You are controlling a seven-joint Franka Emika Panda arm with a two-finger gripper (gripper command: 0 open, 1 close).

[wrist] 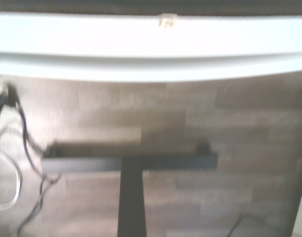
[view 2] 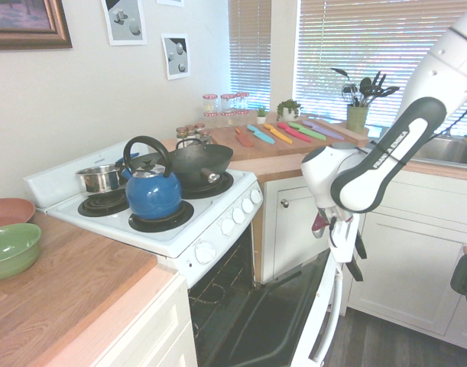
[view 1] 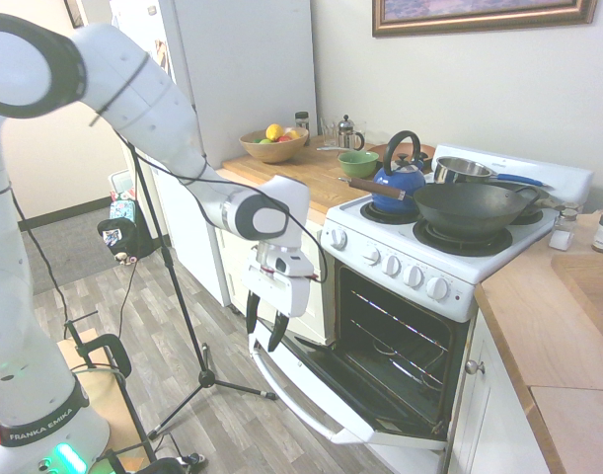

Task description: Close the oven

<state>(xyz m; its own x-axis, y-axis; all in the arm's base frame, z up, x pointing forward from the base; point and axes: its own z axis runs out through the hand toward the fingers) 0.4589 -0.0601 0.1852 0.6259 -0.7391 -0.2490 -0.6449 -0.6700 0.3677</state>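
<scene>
In the first exterior view, we see the gripper [view 1: 265, 336] near the oven door's [view 1: 316, 390] outer edge, at seven o'clock, its fingers parted and pointing down. Beyond, at four o'clock, stands the oven [view 1: 457, 269], its door dropped open. On its burners, toward two o'clock, sit a blue kettle [view 1: 398, 186], a wok [view 1: 469, 209] and a pot [view 1: 463, 171].

The white arm arches over from the left in the first exterior view, its wrist bent downward; the gripper [view 1: 266, 336] hangs low, tilted slightly, its two dark fingers [view 1: 278, 333] spread apart and pointing down
</scene>
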